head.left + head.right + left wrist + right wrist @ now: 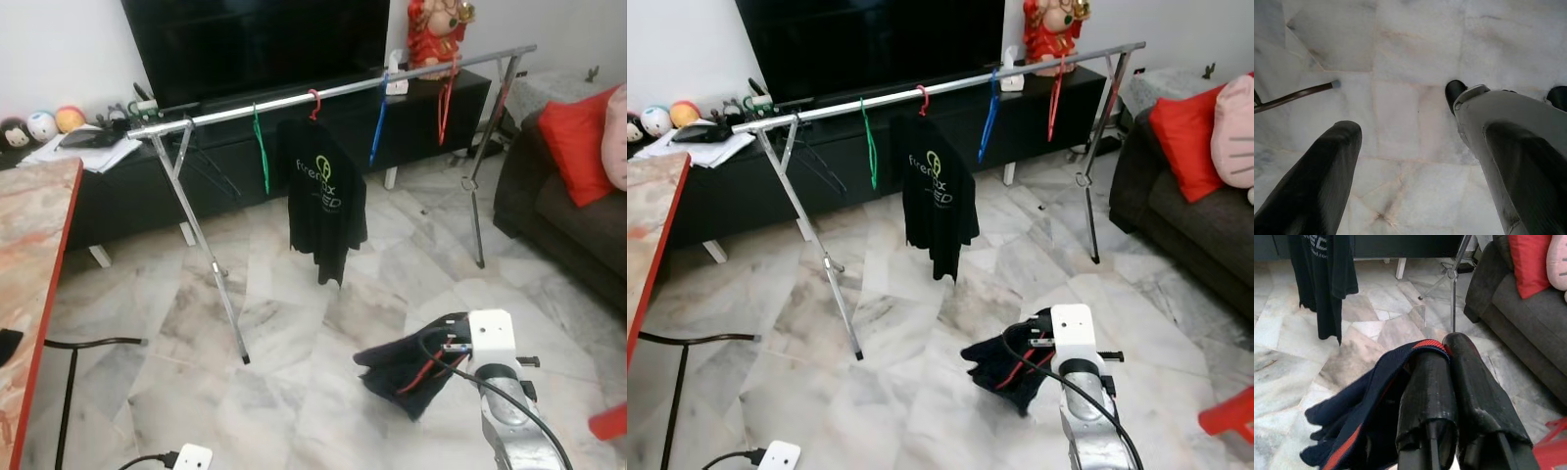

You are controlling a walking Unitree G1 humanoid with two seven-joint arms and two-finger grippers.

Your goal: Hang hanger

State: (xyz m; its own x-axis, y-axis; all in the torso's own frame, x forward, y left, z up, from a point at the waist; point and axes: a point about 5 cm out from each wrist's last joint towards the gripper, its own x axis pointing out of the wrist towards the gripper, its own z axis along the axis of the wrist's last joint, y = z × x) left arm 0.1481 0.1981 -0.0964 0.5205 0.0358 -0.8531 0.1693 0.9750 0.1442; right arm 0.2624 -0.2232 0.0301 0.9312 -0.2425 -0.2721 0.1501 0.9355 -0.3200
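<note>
Right pincer: lower right, clenched on dark garment with red trim, hanging limp. Left pincer: released, above floor. Rail: runs diagonally, upper frame.

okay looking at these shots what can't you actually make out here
- Whether a hanger is inside the navy garment: right wrist view, cloth and the right gripper cover it.
- Left gripper hangs over bare floor; nothing between its fingers.
- Black T-shirt print: small in the eye views, cut off in the right wrist view.
</note>
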